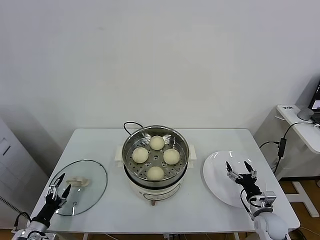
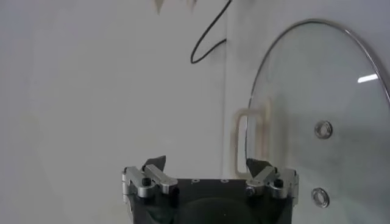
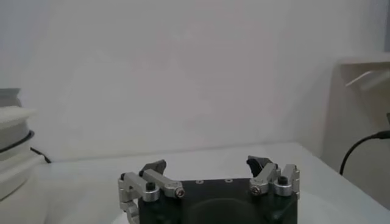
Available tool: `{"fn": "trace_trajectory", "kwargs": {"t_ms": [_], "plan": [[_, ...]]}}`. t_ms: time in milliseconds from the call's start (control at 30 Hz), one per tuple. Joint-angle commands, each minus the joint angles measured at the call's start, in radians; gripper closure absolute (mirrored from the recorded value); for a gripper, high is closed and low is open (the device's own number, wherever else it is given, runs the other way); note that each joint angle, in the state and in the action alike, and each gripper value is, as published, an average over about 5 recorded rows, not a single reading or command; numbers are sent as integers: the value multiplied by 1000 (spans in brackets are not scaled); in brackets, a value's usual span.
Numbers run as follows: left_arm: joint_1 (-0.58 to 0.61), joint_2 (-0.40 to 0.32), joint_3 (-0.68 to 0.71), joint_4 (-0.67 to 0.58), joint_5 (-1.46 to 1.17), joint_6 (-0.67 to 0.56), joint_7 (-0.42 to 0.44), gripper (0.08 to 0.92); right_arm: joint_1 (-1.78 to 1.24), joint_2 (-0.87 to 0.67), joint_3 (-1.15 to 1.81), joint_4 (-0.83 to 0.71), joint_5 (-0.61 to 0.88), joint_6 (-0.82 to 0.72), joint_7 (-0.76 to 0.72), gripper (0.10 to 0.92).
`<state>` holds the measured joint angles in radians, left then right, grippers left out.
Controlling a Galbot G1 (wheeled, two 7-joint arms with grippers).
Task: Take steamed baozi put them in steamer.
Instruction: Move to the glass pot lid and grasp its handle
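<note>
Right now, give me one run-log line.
baozi: four in steamer | plate: bare | left gripper: open over lid | right gripper: open over plate

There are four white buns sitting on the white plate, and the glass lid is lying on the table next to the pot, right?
Not quite. The four baozi are inside the steamer, on its holed tray, not on the white plate, which has no buns on it. The head view shows this. The glass lid does lie on the table beside the steamer.

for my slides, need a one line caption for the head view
Four baozi sit in the steamer; both open pincers, left and right, empty.
</note>
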<state>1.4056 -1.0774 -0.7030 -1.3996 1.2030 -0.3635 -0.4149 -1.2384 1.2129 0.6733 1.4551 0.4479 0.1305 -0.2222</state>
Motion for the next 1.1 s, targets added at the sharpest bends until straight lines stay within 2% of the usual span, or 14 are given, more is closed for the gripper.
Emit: {"fn": "trace_trajectory", "kwargs": {"t_ms": [33, 667, 767, 1100], "plan": [[-50, -17, -3, 29, 94, -25, -27, 177, -12, 13, 12, -11, -10, 3, -7, 203], [-118, -30, 36, 54, 37, 1, 44, 194, -10, 21, 25, -29, -14, 10, -25, 203], [-118, -31, 35, 58, 37, 1, 45, 259, -6, 25, 24, -29, -14, 8, -25, 203], [-109, -33, 31, 39, 25, -8, 36, 554, 11, 21, 23, -28, -14, 0, -22, 203]]}}
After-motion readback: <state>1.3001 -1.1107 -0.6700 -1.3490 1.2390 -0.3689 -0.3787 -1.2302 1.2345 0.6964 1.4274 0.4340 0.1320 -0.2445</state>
